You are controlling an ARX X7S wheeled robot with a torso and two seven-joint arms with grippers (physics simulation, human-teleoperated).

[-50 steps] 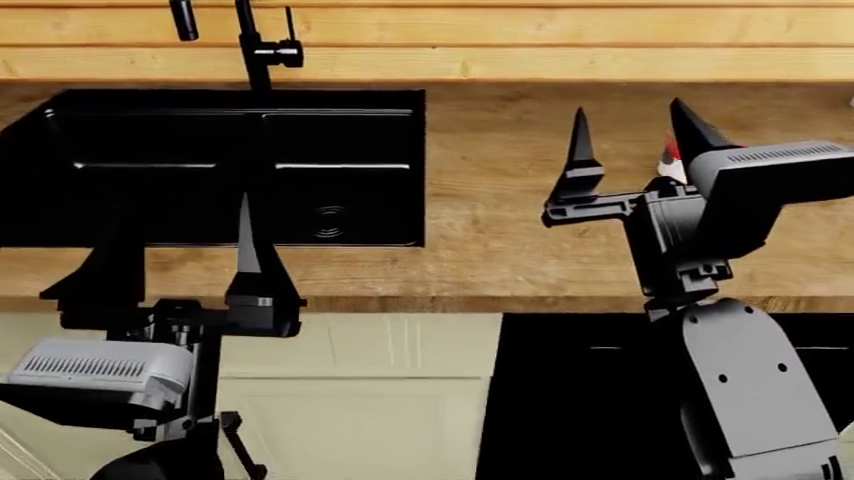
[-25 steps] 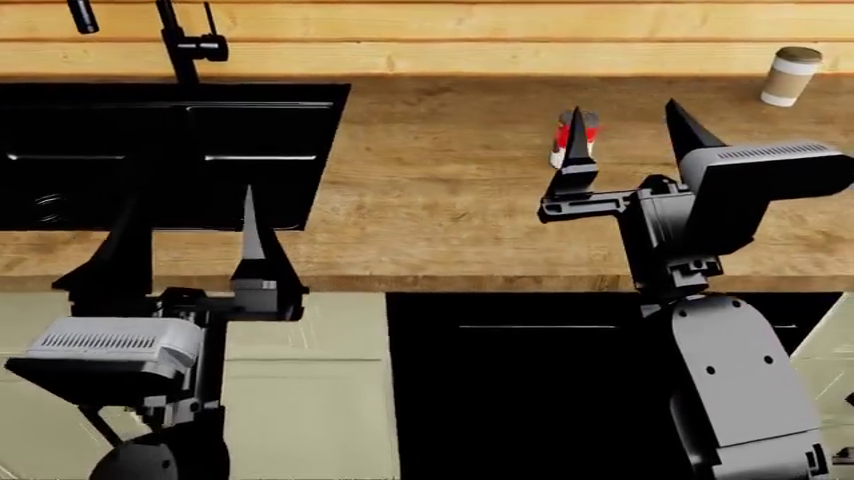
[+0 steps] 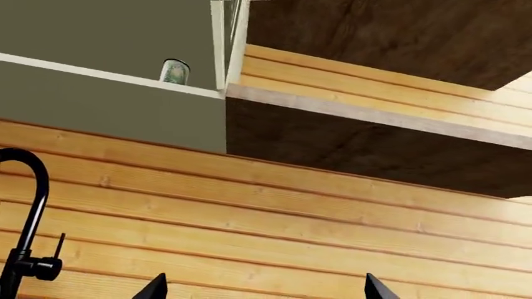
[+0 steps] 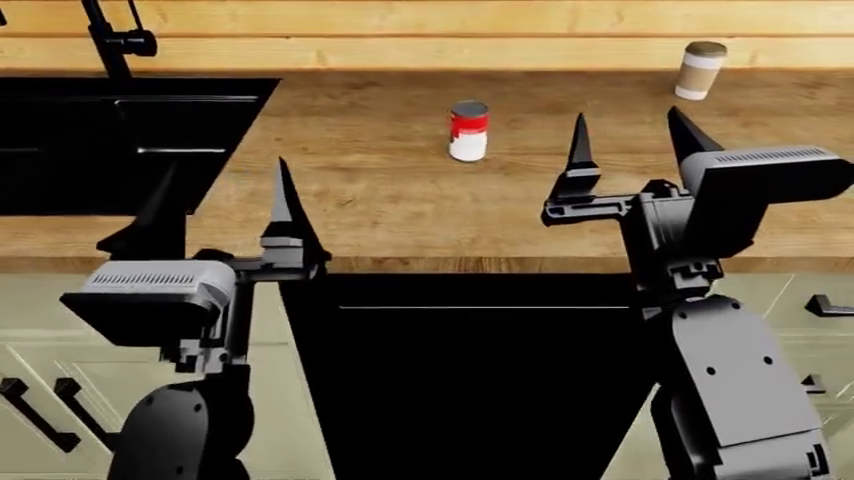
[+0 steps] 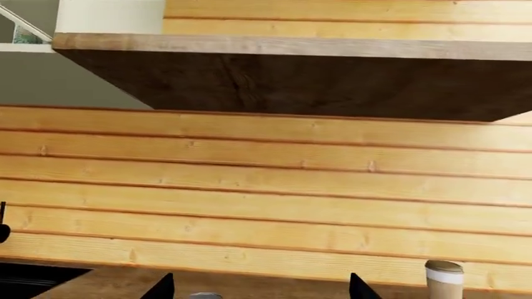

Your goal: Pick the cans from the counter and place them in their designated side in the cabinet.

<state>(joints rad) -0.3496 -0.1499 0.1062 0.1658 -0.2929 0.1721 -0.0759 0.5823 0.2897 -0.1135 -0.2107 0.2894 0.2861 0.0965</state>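
Red-and-white can (image 4: 469, 131) stands upright on counter (image 4: 400, 200) at 10 o'clock from right gripper (image 4: 627, 140), both grippers' jaws spread and empty; judged risk: an off-centre approach tips it, or nudges the coffee cup (image 4: 698, 70).

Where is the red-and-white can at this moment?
In the head view, the red-and-white can stands upright on the counter, between the sink and the paper cup, beyond the right claw.
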